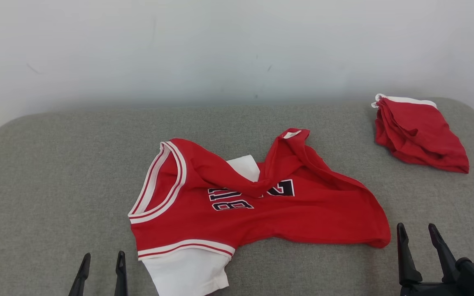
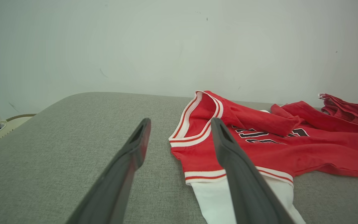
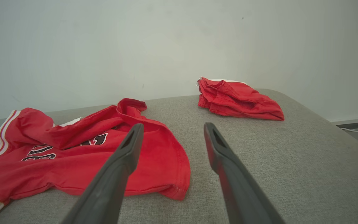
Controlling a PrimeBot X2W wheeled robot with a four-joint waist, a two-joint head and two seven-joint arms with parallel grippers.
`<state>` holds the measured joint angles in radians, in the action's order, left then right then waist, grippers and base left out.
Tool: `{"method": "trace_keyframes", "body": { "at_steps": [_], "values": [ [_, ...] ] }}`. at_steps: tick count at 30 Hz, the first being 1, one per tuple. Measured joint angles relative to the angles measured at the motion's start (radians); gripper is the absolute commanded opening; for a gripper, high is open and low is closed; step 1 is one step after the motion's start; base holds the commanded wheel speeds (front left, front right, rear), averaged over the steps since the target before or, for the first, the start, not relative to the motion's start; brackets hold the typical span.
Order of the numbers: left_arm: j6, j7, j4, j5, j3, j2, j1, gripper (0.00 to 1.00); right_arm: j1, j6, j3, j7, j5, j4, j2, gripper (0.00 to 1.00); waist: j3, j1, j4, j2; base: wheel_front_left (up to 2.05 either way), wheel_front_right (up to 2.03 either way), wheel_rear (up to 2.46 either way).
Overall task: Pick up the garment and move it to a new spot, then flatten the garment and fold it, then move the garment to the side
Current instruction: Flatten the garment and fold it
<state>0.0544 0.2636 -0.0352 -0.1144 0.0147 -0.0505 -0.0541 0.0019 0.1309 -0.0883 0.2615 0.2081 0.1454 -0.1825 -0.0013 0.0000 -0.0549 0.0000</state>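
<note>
Now you have a grey cushion (image 1: 56, 172) across most of the head view, with the jersey (image 1: 303, 213) lying rumpled at centre frame, one red flap folded over its lettering. A smaller red bundle (image 1: 420, 133) sits at upper right, well apart. Your right gripper (image 1: 416, 227), lower right, has its fingers spread and empty near the jersey's hem. Your left gripper (image 1: 103, 255), lower left, is likewise spread and empty beside the white sleeve.
</note>
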Motion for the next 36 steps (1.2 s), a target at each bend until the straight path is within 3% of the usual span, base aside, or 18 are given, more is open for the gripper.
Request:
{"method": "trace_keyframes", "body": {
  "at_steps": [36],
  "values": [
    [-0.001, 0.0, 0.012, 0.004, -0.005, 0.0, 0.0, 1.0, -0.002, 0.0, 0.009, 0.0, -0.005, 0.01, 0.007, 1.0, 0.003, 0.0001, 0.002, 0.0, 0.0, 0.0, 0.0]
  ]
}}
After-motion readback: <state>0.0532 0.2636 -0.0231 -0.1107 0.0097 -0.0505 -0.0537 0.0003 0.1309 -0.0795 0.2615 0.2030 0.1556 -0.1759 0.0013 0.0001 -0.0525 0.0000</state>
